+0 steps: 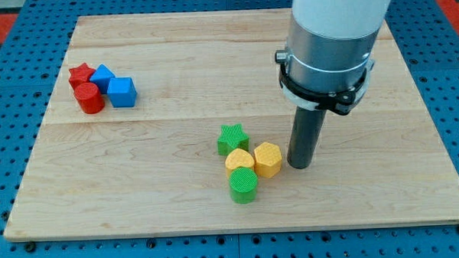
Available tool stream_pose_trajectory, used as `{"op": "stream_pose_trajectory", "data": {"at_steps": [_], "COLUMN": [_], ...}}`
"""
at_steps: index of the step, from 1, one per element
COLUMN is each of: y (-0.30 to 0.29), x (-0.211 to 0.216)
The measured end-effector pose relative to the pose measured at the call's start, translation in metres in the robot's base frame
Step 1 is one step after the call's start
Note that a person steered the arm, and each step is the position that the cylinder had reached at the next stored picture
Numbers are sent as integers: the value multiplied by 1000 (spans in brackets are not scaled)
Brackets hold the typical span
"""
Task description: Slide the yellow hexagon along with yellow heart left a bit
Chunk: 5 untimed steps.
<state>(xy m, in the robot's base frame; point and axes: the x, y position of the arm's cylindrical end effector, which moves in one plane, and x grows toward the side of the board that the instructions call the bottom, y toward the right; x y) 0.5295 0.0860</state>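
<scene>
My tip (300,165), the lower end of the straight dark rod under the grey and white arm housing (330,45), rests on the pale wooden board (181,62) right of centre, toward the view's bottom. It has no jaws and holds nothing; it stands just beside the right face of the yellow hexagon block (267,159), and whether the two actually touch cannot be told. The yellow hexagon block sits against the yellow heart block (240,159) on its left. Touching the heart from the view's top is the green star block (232,138), and touching it from the view's bottom is the green cylinder block (243,185). These four form one tight cluster. Well apart, near the board's upper left corner, a second cluster of four lies: the red star block (80,74), the red cylinder block (88,98), a blue block of unclear shape (103,77) pressed between the red star and its neighbour, and the blue cube block (122,92) at the right end. Count: two yellow, two green, two red, two blue, eight blocks in all. No container is on the board; the board itself lies on a blue perforated table (14,90) with a red strip (11,22) at the view's upper corners.
</scene>
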Motion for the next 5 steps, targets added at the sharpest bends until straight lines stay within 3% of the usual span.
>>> {"op": "stream_pose_trajectory", "data": {"at_steps": [2, 5], "y": [-4, -84], "x": [-7, -20]}}
